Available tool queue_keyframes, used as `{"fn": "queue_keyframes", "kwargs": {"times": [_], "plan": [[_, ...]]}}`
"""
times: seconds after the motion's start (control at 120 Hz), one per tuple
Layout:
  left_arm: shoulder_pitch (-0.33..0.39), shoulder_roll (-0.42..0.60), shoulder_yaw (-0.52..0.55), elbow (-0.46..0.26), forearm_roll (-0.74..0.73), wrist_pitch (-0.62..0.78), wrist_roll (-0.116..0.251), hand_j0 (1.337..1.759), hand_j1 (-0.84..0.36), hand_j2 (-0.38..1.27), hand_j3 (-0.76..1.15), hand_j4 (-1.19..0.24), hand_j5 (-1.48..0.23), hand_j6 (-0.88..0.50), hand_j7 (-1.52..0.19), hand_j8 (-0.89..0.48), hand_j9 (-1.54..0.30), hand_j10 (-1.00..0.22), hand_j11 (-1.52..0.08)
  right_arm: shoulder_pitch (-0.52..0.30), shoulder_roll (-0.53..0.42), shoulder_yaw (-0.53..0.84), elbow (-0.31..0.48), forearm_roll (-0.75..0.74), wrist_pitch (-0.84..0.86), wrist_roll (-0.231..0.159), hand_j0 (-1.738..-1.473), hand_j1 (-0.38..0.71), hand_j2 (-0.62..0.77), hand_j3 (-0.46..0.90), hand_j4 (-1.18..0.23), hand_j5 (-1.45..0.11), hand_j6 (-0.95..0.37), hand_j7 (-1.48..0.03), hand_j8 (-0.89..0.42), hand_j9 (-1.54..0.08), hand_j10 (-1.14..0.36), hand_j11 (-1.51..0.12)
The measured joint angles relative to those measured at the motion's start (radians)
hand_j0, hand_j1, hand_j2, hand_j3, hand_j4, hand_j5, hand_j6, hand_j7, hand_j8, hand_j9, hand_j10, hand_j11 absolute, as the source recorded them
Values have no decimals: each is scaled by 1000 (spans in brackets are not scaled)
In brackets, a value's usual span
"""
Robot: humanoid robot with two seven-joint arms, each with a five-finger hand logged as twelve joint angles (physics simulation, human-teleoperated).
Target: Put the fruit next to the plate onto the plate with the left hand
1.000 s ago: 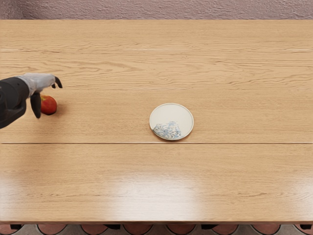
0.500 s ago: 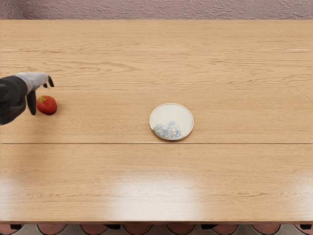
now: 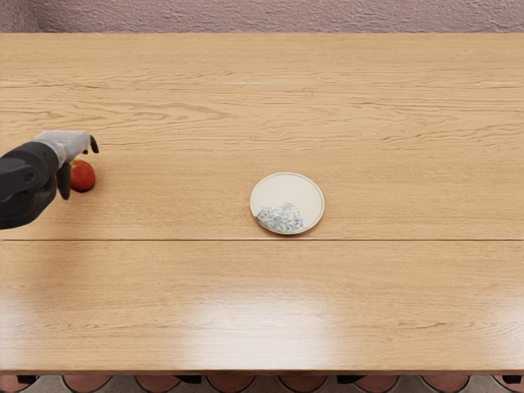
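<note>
One fruit point(image 3: 83, 175): red, on bench point(image 3: 262, 311)
Plate point(image 3: 286, 187): well right of fruit
Left hand point(image 3: 65, 147): just left of fruit, partly covering it
Fingers point(image 3: 64, 178): spread, arched over fruit, gripping nothing

The bulky dark left arm point(image 3: 23, 184) comes in over the left edge of the light wooden table point(image 3: 327, 123), roughly midway between its far and near edges, and slants toward the far right. At its end the grey left hand point(image 3: 67, 146) sits just inside that edge, the wrist nearly in line with the forearm. Its black-tipped fingers point(image 3: 93, 145) are loosely spread and grasp nothing, one reaching rightward while the dark thumb point(image 3: 63, 182) hangs toward the near edge.
</note>
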Motion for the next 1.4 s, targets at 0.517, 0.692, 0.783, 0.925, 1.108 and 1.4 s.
{"fn": "queue_keyframes", "kwargs": {"times": [0.517,0.692,0.783,0.925,1.108,1.4], "plan": [[21,-55,8,72,2,23,0,1658,-28,68,0,-323,-414,-324,-413,-324,-413,-322,-413,0,0,0,0,0,0,0,-1658,-329,-4,0,-17,-22,-16,-22,-16,-22,-17,-22],[23,-57,19,99,2,42,0,1658,-42,70,0,-334,-429,-335,-429,-335,-428,-334,-428,0,0,0,0,0,0,0,-1658,-329,-4,0,-17,-22,-16,-22,-16,-22,-17,-22],[23,-56,21,103,2,46,0,1658,-62,74,0,-350,-450,-351,-449,-351,-449,-350,-449,0,0,0,0,0,0,0,-1658,-329,-4,0,-17,-22,-16,-22,-16,-22,-17,-22],[26,-55,24,105,2,54,0,1658,-88,78,0,-372,-478,-373,-478,-373,-477,-371,-477,0,0,0,0,0,0,0,-1658,-329,-4,0,-17,-22,-16,-22,-16,-22,-17,-22],[26,-79,28,105,2,75,0,1658,-104,81,0,-385,-496,-386,-496,-386,-496,-385,-495,0,0,0,0,0,0,0,-1658,-329,-4,0,-17,-22,-16,-22,-16,-22,-17,-22],[28,-81,37,100,2,79,0,1658,-146,88,0,-419,-541,-420,-540,-420,-540,-419,-540,0,0,0,0,0,0,0,-1658,-329,-4,0,-17,-22,-16,-22,-16,-22,-17,-22]]}}
